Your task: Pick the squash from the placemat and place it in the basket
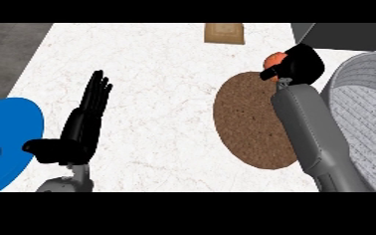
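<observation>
— Where's the squash (274, 58) right now?

— Up in the right hand (300, 64). The black fingers are curled round it, and only a bit of orange shows at the hand's left side. The rest is hidden behind the hand.

— Is it on the placemat (249, 124)?

— It sits at the far edge of that round brown mat, toward the mat's right. Whether it touches the mat or is raised off it, I can't tell from here. The grey right forearm runs over the mat's right side and covers that part.

— And the basket (356, 99)?

— Grey, ribbed wall, just to the right of the arm, running out of sight at the right edge. The squash is near its rim, not inside it.

— What about the other hand?

— The left hand (82, 122) is on the left of the counter (161, 79), open, fingers straight and pressed together pointing up, thumb stuck out to the side. It holds nothing and touches nothing I can see. A blue plate (16, 139) lies just beside it at the left edge.

— Anything else on the counter?

— A small tan square block (224, 33) at the far side, well apart from both hands.
</observation>
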